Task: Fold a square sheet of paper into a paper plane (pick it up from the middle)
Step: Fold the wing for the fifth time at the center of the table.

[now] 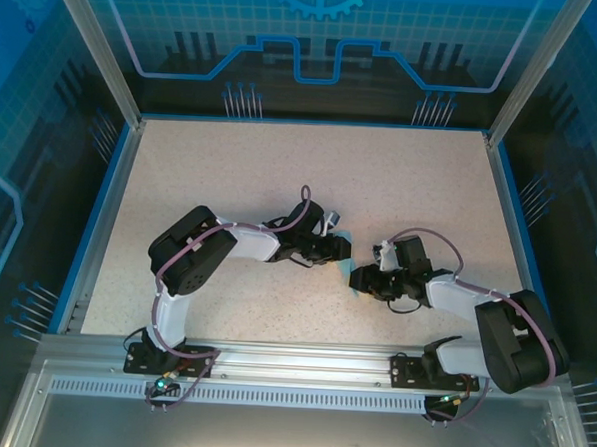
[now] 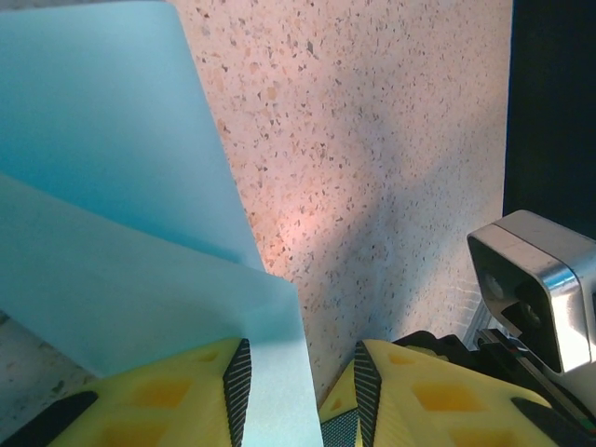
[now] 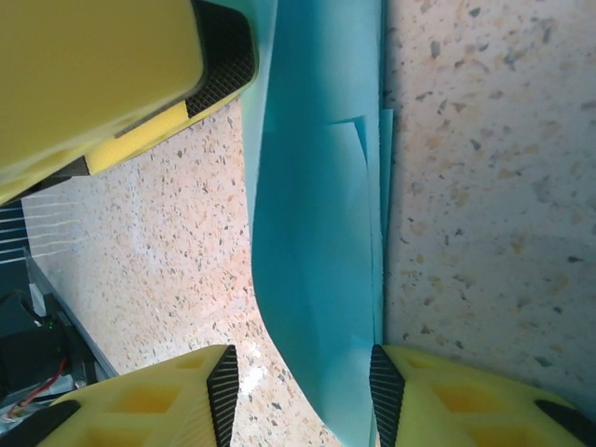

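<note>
The light-blue paper [image 2: 102, 214] is folded into layers, one flap lying over another. In the top view just a sliver of the paper [image 1: 345, 236] peeks out where the two grippers meet at mid-table. My left gripper [image 2: 301, 399] is open, and a strip of the paper runs into the gap along its left finger [image 2: 235, 386]. My right gripper [image 3: 304, 396] is open too. The paper [image 3: 317, 214] curves up between its jaws and leans on the right finger [image 3: 386, 391], with layered edges showing. The left gripper [image 1: 339, 251] and right gripper [image 1: 362, 279] almost touch.
A yellow finger of the left gripper [image 3: 93, 74] hangs close above the paper in the right wrist view. The right arm's silver camera housing [image 2: 535, 279] sits near the left gripper. Speckled tabletop [image 1: 311, 174] spreads around, bounded by a blue rim and aluminium posts.
</note>
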